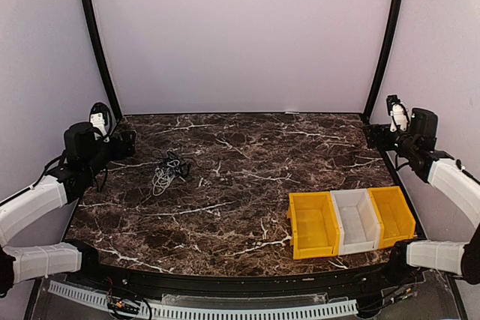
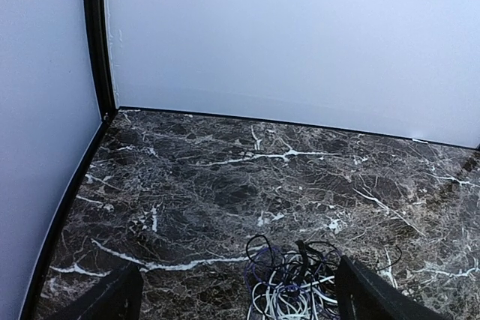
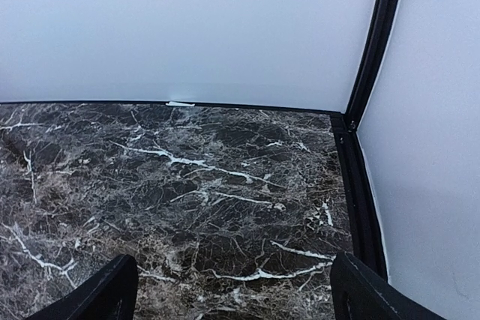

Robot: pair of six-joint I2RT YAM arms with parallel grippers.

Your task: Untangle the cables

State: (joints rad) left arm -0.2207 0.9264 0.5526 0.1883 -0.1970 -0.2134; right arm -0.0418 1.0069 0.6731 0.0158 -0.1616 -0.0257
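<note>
One clump of black and white cables point(image 1: 169, 170) lies near the left edge of the marble table point(image 1: 247, 148), just ahead of the left gripper point(image 1: 124, 144), whose fingers, like those of the right gripper point(image 1: 375, 136) at the far-right edge, are spread wide and empty, with open tabletop between them and two yellow bins point(image 1: 313, 224) flanking one white bin point(image 1: 357, 219) at the near-right edge.

The top external view looks down from above and behind the arms point(image 1: 37, 204) onto the whole tabletop point(image 1: 240, 185), facing the back wall point(image 1: 240, 35). The left wrist view sits low and close over the tabletop's left side, facing the far left corner, its own fingers point(image 2: 112, 297) at the bottom edge. The right wrist view likewise faces the far right corner. The top and left wrist views share the cables point(image 1: 169, 170).
</note>
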